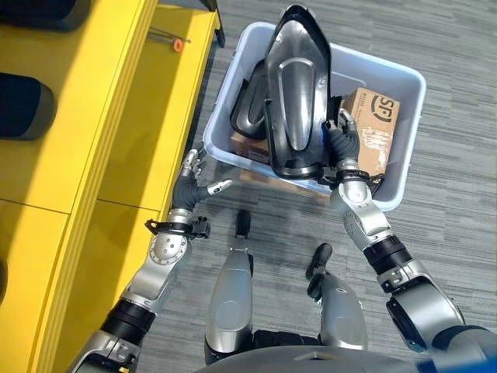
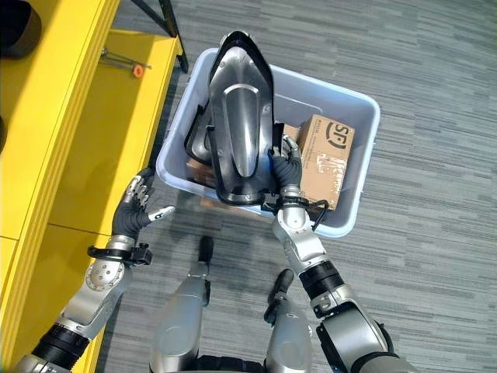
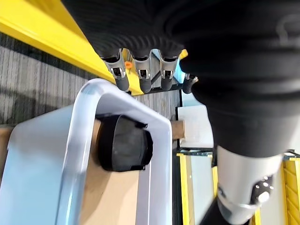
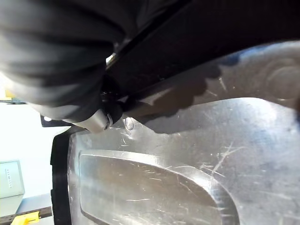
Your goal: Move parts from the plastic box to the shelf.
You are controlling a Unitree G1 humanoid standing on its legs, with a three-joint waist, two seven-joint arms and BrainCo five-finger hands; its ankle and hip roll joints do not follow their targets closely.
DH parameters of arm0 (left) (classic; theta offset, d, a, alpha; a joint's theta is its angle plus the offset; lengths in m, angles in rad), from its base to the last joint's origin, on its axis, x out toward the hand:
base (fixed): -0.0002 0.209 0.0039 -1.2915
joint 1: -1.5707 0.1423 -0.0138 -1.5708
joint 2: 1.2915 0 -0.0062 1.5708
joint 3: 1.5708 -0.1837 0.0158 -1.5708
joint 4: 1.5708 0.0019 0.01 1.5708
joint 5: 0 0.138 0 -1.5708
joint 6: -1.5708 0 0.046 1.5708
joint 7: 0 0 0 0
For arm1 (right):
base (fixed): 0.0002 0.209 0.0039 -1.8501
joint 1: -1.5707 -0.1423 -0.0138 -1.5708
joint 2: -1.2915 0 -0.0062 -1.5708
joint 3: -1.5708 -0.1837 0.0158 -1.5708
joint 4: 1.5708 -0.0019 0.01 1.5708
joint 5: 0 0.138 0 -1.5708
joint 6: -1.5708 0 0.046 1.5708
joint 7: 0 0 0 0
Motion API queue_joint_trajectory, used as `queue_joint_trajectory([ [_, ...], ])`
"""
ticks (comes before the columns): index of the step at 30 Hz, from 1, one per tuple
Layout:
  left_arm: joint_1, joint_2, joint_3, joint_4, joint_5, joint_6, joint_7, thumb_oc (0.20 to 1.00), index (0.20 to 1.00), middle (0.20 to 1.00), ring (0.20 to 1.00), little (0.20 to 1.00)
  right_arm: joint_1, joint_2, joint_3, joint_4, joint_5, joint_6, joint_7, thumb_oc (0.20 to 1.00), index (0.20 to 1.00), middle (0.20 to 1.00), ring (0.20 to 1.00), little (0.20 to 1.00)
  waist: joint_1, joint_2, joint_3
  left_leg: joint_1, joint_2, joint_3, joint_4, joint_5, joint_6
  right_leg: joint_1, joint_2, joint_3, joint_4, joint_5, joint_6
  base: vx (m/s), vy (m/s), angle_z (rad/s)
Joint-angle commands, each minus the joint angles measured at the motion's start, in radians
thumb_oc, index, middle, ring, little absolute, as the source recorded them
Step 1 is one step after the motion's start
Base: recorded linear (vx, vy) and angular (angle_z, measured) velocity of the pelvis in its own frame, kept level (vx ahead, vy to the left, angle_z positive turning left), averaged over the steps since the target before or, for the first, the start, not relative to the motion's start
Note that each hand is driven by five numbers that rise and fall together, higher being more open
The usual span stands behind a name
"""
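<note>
Grey carpet floor (image 1: 435, 155) with fine stripes covers the right and lower part of the eye views, and a long yellow metal shelf (image 1: 116, 132) runs along the left side of the frame, with dark rounded parts (image 1: 23, 105) lying on it at the upper left. Near the upper centre stands a pale blue-grey plastic box (image 1: 404, 85) on the carpet, just beside the shelf. Inside it, at the right, lies a brown cardboard carton (image 1: 373, 128), and at the left a smaller black moulded part (image 1: 248, 109). A large glossy black plastic part with a long teardrop shape (image 1: 295, 93) stands tilted over the near half of the box; its long axis goes from the upper centre of the frame down toward the near rim, with the narrow end pointing to the top. The right hand (image 1: 342, 144) holds this part at its lower right edge, fingers curled on it. The left hand (image 1: 194, 175) hovers between shelf and box, fingers spread and loose, holding nothing.
</note>
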Motion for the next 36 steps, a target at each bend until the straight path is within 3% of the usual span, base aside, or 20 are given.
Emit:
queue_joint_trajectory([
  [1,0.091,0.018,0.011,-0.054,0.014,-0.035,-0.024,1.000,1.000,1.000,1.000,1.000,0.063,0.045,0.025,-0.099,0.012,-0.095,0.057,0.200,0.200,0.200,0.200,0.200,0.014,-0.019,-0.174,0.076,0.086,-0.014,0.009,-0.082,-0.019,-0.029,0.017,-0.014,0.105,-0.107,0.008,-0.01,-0.122,-0.08],
  [2,0.093,0.018,0.012,-0.055,0.014,-0.035,-0.024,1.000,1.000,1.000,1.000,1.000,0.064,0.045,0.026,-0.099,0.012,-0.095,0.057,0.200,0.200,0.200,0.200,0.200,0.014,-0.018,-0.173,0.079,0.087,-0.014,0.007,-0.081,-0.020,-0.027,0.019,-0.014,0.105,-0.108,0.008,-0.03,-0.196,-0.08],
  [6,0.168,-0.001,0.057,-0.062,0.025,-0.033,-0.033,1.000,1.000,1.000,1.000,1.000,0.031,0.062,0.082,-0.069,0.033,-0.090,0.093,0.200,0.200,0.200,0.200,0.200,0.039,-0.017,-0.219,0.129,0.187,-0.017,-0.078,0.017,-0.044,-0.006,0.119,-0.025,0.107,-0.160,-0.042,-0.07,-0.245,-0.07],
  [8,0.169,-0.001,0.057,-0.063,0.025,-0.033,-0.033,1.000,1.000,1.000,1.000,1.000,0.030,0.063,0.082,-0.067,0.034,-0.091,0.093,0.200,0.200,0.200,0.200,0.200,0.041,-0.016,-0.220,0.133,0.190,-0.014,-0.085,0.021,-0.046,-0.005,0.122,-0.024,0.104,-0.158,-0.043,-0.03,-0.133,-0.16],
  [10,0.185,-0.015,0.058,-0.057,0.027,-0.027,-0.040,1.000,1.000,1.000,1.000,1.000,0.014,0.043,0.085,-0.080,0.027,-0.090,0.088,0.200,0.200,0.200,0.200,0.200,0.056,-0.015,-0.246,0.120,0.210,-0.006,-0.156,0.108,-0.071,0.010,0.151,-0.049,0.053,-0.166,-0.052,-0.08,-0.167,-0.12],
  [11,0.174,-0.023,0.049,-0.042,0.032,-0.022,-0.043,1.000,1.000,1.000,1.000,1.000,0.021,0.034,0.076,-0.090,0.022,-0.093,0.086,0.200,0.200,0.200,0.200,0.200,0.046,-0.010,-0.251,0.105,0.218,0.040,-0.167,0.156,-0.076,0.019,0.145,-0.081,0.030,-0.161,-0.057,-0.07,-0.048,-0.04],
  [12,0.173,-0.023,0.048,-0.042,0.032,-0.023,-0.042,1.000,1.000,1.000,1.000,1.000,0.021,0.033,0.076,-0.090,0.022,-0.092,0.086,0.200,0.200,0.200,0.200,0.200,0.044,-0.009,-0.251,0.105,0.218,0.039,-0.170,0.159,-0.077,0.020,0.145,-0.083,0.029,-0.161,-0.057,-0.10,-0.072,0.48],
  [13,0.147,-0.045,0.038,-0.010,0.041,-0.015,-0.041,1.000,1.000,1.000,1.000,1.000,0.033,0.003,0.066,-0.099,0.009,-0.093,0.078,0.200,0.200,0.200,0.200,0.200,0.013,-0.026,-0.258,0.112,0.236,0.191,-0.110,0.133,-0.081,0.034,0.115,-0.133,-0.002,-0.154,-0.059,-0.09,-0.053,0.80],
  [14,0.138,-0.048,0.032,-0.009,0.037,-0.017,-0.047,1.000,1.000,1.000,1.000,1.000,0.036,-0.002,0.068,-0.097,0.008,-0.090,0.069,0.200,0.200,0.200,0.200,0.200,0.013,-0.028,-0.260,0.117,0.235,0.197,-0.076,0.103,-0.077,0.036,0.106,-0.146,-0.011,-0.149,-0.061,-0.13,-0.072,1.39],
  [16,0.149,-0.057,0.034,-0.026,0.030,-0.027,-0.053,1.000,1.000,1.000,1.000,1.000,0.033,-0.005,0.067,-0.089,0.001,-0.088,0.061,0.200,0.200,0.200,0.200,0.200,0.027,-0.037,-0.258,0.134,0.231,0.127,0.082,0.053,-0.071,0.048,0.099,-0.142,-0.039,-0.125,-0.068,-0.09,-0.007,1.11],
  [18,0.147,-0.067,0.033,-0.032,0.021,-0.022,-0.054,1.000,1.000,1.000,1.000,1.000,0.045,0.006,0.065,-0.086,0.001,-0.083,0.059,0.200,0.200,0.200,0.200,0.200,0.029,-0.043,-0.270,0.155,0.196,0.071,0.147,-0.012,-0.064,0.060,0.090,-0.147,-0.041,-0.116,-0.064,-0.02,0.077,0.31],
  [22,0.156,-0.080,0.033,-0.034,0.037,-0.011,-0.072,1.000,1.000,1.000,1.000,1.000,0.097,-0.006,0.045,-0.115,0.006,-0.068,0.071,0.200,0.200,0.200,0.200,0.200,-0.017,-0.023,-0.327,0.233,0.173,0.169,-0.009,-0.101,-0.047,0.071,0.034,-0.190,-0.047,-0.067,-0.014,0.02,0.241,0.51],
  [26,0.151,-0.068,0.037,-0.040,0.052,-0.012,-0.080,1.000,1.000,1.000,1.000,1.000,0.140,-0.005,0.016,-0.129,-0.001,-0.059,0.072,0.200,0.200,0.200,0.200,0.200,-0.019,-0.011,-0.355,0.242,0.124,0.186,-0.058,-0.125,-0.036,0.084,-0.030,-0.224,-0.050,-0.012,0.019,0.01,0.260,0.36],
  [35,0.171,-0.042,0.080,-0.060,0.079,-0.015,-0.088,1.000,1.000,1.000,1.000,1.000,0.150,0.013,-0.014,-0.126,-0.026,-0.034,0.091,0.200,0.200,0.200,0.200,0.200,0.038,-0.039,-0.367,0.208,-0.010,0.125,-0.044,-0.189,0.027,0.132,-0.138,-0.275,-0.093,0.084,0.084,0.00,0.227,0.36],
  [36,0.171,-0.042,0.081,-0.058,0.084,-0.016,-0.088,1.000,1.000,1.000,1.000,1.000,0.148,0.018,-0.018,-0.125,-0.033,-0.031,0.089,0.200,0.200,0.200,0.200,0.200,0.051,-0.044,-0.361,0.193,-0.042,0.105,-0.020,-0.206,0.040,0.140,-0.156,-0.271,-0.109,0.112,0.097,-0.01,0.208,0.34],
])
